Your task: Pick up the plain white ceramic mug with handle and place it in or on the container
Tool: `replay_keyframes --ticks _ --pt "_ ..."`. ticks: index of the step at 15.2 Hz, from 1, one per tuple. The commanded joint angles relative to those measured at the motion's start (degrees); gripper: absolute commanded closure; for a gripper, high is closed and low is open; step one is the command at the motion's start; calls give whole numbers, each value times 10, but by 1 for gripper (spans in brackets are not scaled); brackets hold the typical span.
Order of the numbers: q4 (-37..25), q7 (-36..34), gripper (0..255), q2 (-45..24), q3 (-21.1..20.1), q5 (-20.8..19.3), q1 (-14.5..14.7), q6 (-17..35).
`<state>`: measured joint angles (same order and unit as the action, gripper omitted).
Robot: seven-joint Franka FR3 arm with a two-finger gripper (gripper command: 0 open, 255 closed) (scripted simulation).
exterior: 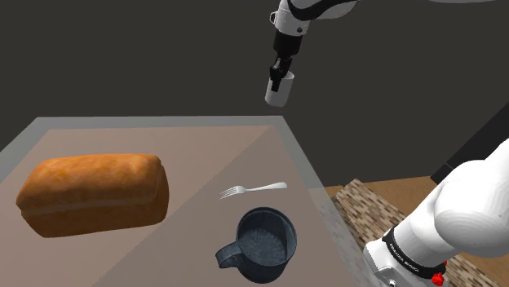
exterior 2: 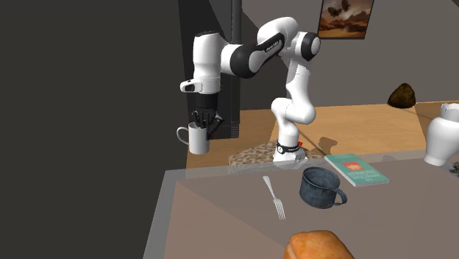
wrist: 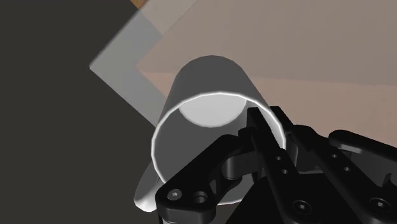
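Above the far edge of the table (exterior: 163,134), shoulder view: mug (exterior: 277,92) is clamped by the gripper (exterior: 282,77); fork (exterior: 253,189) is laid between it and the pot (exterior: 265,240), bread (exterior: 94,194) aside. Second exterior view: book (exterior 2: 357,169) is seen beside pot. Wrist view: mug wall is pinched by fingers (wrist: 257,130).

On the surface (exterior: 204,147), by the shoulder view. Left: brown bread loaf (exterior: 94,193). Right of it, apart: silver metal fork (exterior: 253,189). Just nearer than the fork: dark speckled handled cup (exterior: 265,240), upright. Aloft by the far right corner, in the jaws: white handled mug (exterior: 278,90).
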<state>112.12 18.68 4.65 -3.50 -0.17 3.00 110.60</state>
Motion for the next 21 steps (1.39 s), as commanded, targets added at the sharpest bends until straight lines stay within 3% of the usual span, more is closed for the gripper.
replay_keyframes --ticks 1,11,21 --pt "8 -11 255 14 -6 1 5 -6" --pt "114 -121 255 129 -74 25 58 -14" --pt "153 -242 255 197 -159 66 115 -37"
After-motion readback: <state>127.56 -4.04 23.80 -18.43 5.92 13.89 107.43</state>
